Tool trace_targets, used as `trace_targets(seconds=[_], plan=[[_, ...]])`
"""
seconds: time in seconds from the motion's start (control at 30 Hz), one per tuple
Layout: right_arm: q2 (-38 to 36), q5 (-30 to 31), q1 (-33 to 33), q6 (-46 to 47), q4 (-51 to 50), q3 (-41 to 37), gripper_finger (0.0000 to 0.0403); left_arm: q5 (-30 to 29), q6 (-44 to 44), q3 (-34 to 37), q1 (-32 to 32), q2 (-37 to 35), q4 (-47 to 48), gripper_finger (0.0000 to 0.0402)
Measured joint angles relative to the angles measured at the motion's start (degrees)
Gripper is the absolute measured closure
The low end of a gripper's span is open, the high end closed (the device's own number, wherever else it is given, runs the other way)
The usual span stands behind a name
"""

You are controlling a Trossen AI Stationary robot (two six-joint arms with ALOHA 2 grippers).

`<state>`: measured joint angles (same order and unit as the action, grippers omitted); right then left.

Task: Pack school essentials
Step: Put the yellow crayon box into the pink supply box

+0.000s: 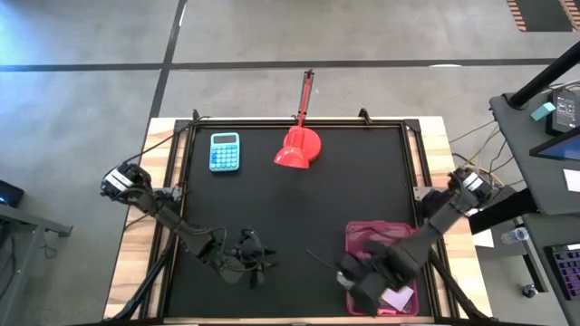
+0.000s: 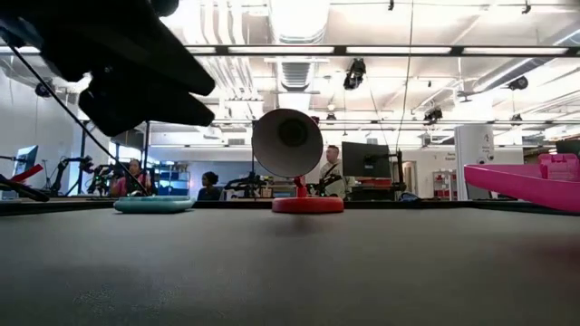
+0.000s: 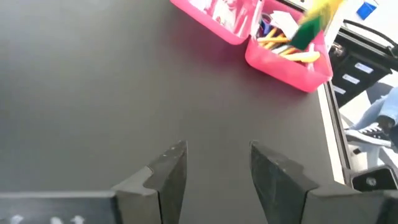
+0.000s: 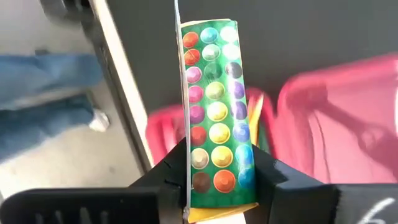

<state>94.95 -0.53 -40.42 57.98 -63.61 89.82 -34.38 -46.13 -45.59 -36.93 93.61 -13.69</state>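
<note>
My right gripper [image 4: 221,168] is shut on the yellow-green crayon box [image 4: 214,93], whose green face carries rows of coloured dots. It holds the box over the pink bin [image 4: 336,118] at the table's near right [image 1: 362,228]. In the left wrist view the box [image 3: 314,22] is a blur above the bin [image 3: 280,62], which holds orange and yellow pencils [image 3: 289,51] and pens [image 3: 266,28]. My left gripper [image 3: 217,168] stands open over bare mat near the front edge [image 1: 254,258], left of the bin. My right gripper pinches the crayon box near one end [image 4: 217,183] between its two fingers [image 4: 267,171], one on each long narrow side. The fingers point steeply down and lie along the box. The box reaches out past the fingertips toward the bin, clear of the table.
A light-blue calculator [image 1: 225,151] lies at the far left of the mat. A red domed lamp [image 1: 297,149] with a red stick stands at the far middle. A pale pad [image 1: 396,297] lies in the bin's near end. People sit in the room beyond the table [image 2: 331,172].
</note>
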Motion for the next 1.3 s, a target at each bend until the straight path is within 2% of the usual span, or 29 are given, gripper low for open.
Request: trace_targets(seconds=[0.13,0.3,0.43,0.63,0.83,1.07,1.3], plan=[[0.14,-0.64,-4.17,4.62,-0.29,-0.03,0.0324,-0.04,0.02,-0.74,1.17,0.01,-0.33,0.0246],[0.14,-5.98,-7.42,9.56,-4.52,-0.04,0.0320,-0.14,0.02,-1.61,2.44,-0.01,-0.95,0.0246],[0.14,-9.54,-7.74,12.36,-9.65,-0.11,0.0325,-0.17,0.02,-1.81,3.14,0.00,-1.62,0.0246],[0.55,-11.99,-7.72,13.04,-9.58,-0.09,0.0328,-0.47,0.02,-1.83,3.61,-0.01,-2.71,0.0246],[3.80,-16.30,-7.64,11.31,-9.66,-0.26,0.0326,-0.58,0.02,-1.83,3.61,-0.01,-3.78,0.0246],[8.29,-21.65,-7.64,2.47,-9.52,-0.26,0.0325,-1.54,0.02,-1.85,3.61,-0.01,-5.33,0.0246],[9.10,-21.95,-6.79,-0.93,-9.32,1.66,0.0330,-1.79,0.03,-1.83,3.61,-0.01,-5.18,0.0246]])
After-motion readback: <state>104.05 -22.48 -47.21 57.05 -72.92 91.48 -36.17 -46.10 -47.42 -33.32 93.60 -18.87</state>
